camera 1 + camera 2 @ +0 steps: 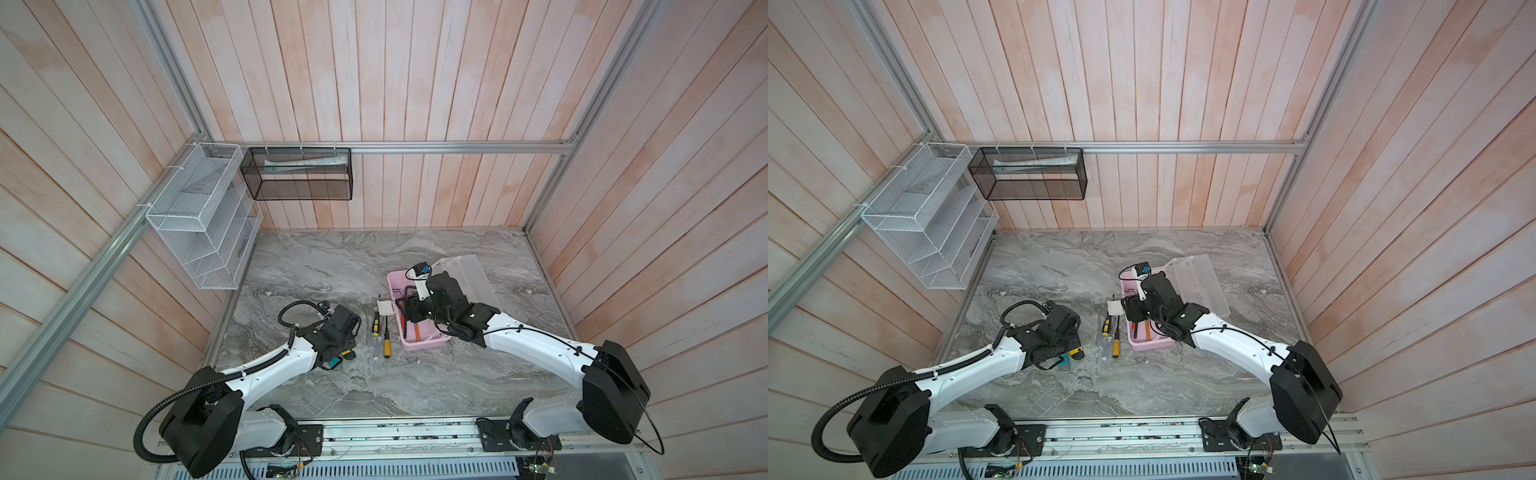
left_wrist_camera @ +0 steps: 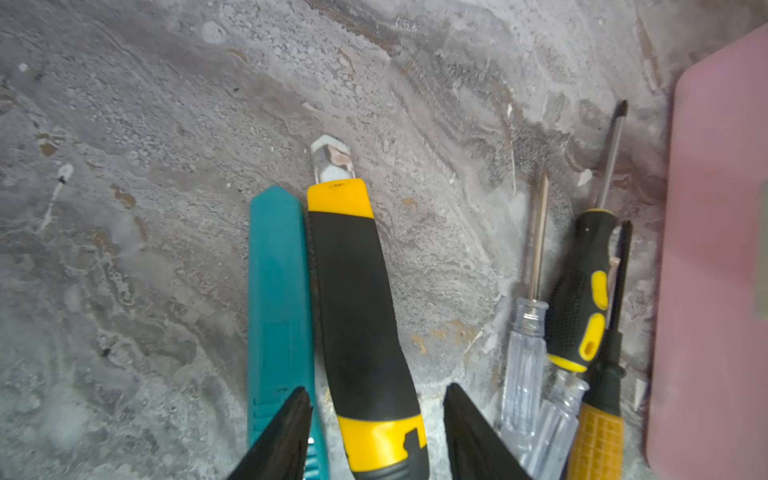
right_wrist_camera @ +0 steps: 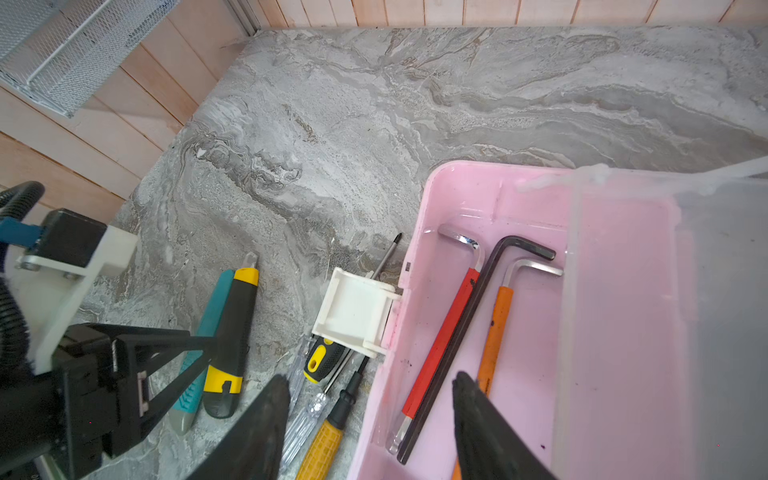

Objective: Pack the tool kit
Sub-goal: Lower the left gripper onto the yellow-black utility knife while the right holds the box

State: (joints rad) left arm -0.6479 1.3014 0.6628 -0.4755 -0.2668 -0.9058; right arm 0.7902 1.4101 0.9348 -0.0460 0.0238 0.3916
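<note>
1. Left of centre in both top views, my left fingers [image 2: 282, 444] stand apart astride the yellow-black knife [image 2: 361, 316] on the worktop [image 2: 145, 166] — its long axis runs straight out between them, the teal knife [image 2: 276, 291] alongside.
2. Screwdrivers [image 1: 387, 348] lie mid-frame.
3. Right of centre, the open pink case [image 1: 424, 343] holds hex keys [image 3: 440, 345]; my right fingers [image 3: 482, 419] hang apart above its rim — empty.

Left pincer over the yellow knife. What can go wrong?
1. The teal knife lies against the yellow knife, and one finger of the left pincer sits over it: closing may catch both.
2. The blade tip sticks out; it may scrape the case.
3. The latch lies over the screwdrivers and may snag them later.
</note>
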